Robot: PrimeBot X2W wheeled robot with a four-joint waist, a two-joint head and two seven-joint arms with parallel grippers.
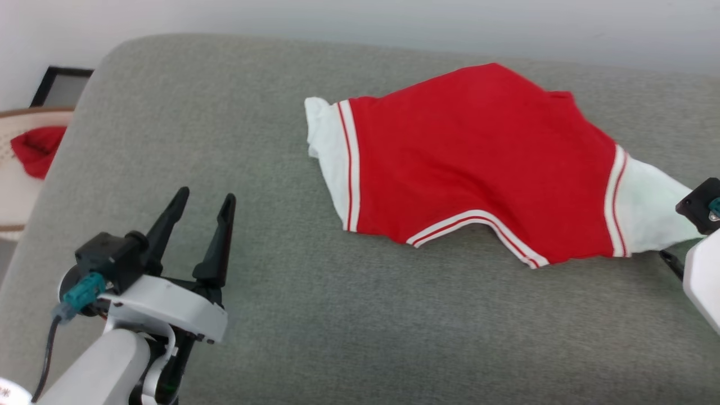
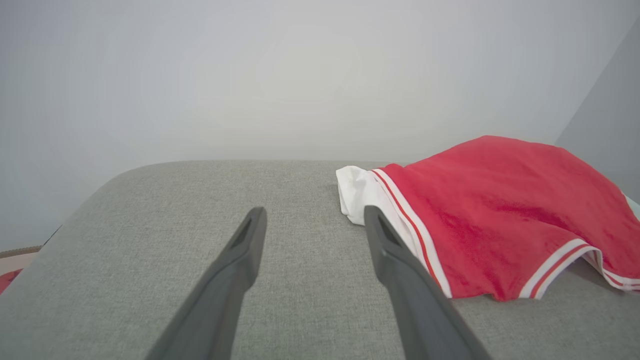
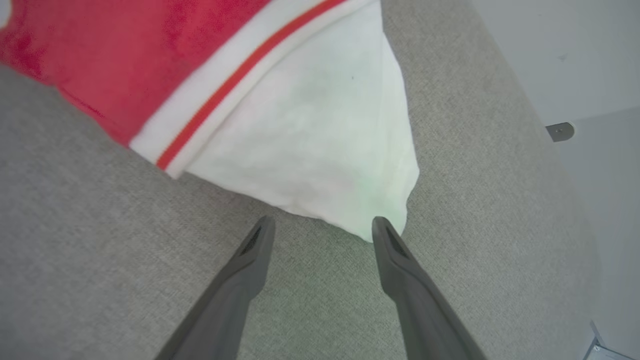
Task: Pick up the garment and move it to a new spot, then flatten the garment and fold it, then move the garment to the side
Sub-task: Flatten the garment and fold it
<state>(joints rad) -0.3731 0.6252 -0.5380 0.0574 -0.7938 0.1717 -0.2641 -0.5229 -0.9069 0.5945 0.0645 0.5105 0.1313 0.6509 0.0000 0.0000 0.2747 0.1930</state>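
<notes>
The garment (image 1: 478,163), a red T-shirt with white sleeves and striped trim, lies spread on the grey cushion (image 1: 225,112), one white sleeve at each end. My left gripper (image 1: 205,197) hovers open at the lower left, well clear of the shirt; in the left wrist view the left gripper (image 2: 312,215) points past the near white sleeve (image 2: 357,192). My right gripper (image 3: 322,225) is open just short of the other white sleeve (image 3: 310,150), nothing between its fingers. In the head view only the right wrist housing (image 1: 700,205) and a dark fingertip show at the right edge.
A round pale basket (image 1: 22,174) holding another red cloth (image 1: 36,149) stands off the cushion's left side. A dark frame (image 1: 59,84) leans on the white wall behind. The cushion's right edge drops off beside the sleeve (image 3: 550,200).
</notes>
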